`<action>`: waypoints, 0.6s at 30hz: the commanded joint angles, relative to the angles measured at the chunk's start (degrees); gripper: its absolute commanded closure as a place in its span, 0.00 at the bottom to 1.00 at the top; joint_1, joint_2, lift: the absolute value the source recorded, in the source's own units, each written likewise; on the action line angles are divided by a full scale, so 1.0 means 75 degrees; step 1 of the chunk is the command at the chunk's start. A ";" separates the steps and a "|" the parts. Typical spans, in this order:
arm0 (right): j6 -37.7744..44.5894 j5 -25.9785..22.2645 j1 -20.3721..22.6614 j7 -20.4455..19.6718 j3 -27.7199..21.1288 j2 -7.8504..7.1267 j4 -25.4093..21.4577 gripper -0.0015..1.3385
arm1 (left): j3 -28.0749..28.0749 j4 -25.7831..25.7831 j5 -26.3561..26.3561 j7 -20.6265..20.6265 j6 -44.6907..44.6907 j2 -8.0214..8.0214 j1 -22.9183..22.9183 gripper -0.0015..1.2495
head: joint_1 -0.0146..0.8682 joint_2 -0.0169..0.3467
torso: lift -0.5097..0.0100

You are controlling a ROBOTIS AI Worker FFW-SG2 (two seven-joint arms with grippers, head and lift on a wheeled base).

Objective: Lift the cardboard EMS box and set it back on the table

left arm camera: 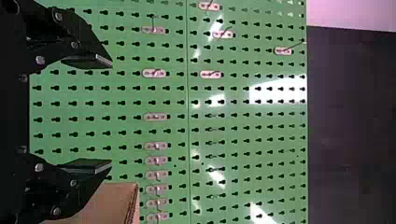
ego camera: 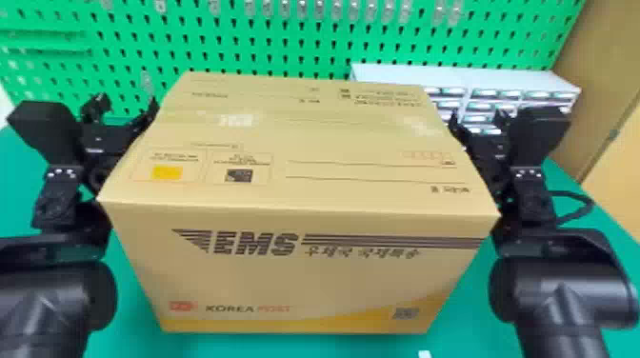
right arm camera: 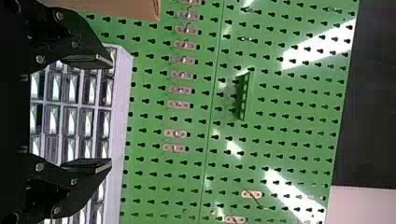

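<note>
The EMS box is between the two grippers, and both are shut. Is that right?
Not shut, open: the left wrist view shows the left gripper with fingers apart, the right wrist view the right gripper likewise. The EMS box is between them.

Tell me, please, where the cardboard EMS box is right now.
In the head view, the cardboard EMS box is central, between the left gripper and the right gripper.

Workshop-type rm: pegboard (ego camera: 266,47) w/ hooks (left arm camera: 156,116), sm. drawer cab. (ego camera: 476,78), grn table (ego camera: 131,312).
</note>
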 commanded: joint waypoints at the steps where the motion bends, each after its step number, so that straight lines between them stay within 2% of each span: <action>1: 0.0002 -0.0040 -0.0001 0.0001 0.0021 0.0002 -0.0009 0.38 | -0.0013 -0.0015 0.0012 0.0006 0.0024 0.0001 -0.0002 0.40 | 0.78 0.01 | 0.79; 18: 0.0002 -0.0063 -0.0024 0.0001 -0.0002 0.0002 -0.0009 0.38 | -0.0013 -0.0039 0.0035 0.0006 0.0024 0.0001 0.0010 0.40 | 0.78 0.01 | 0.79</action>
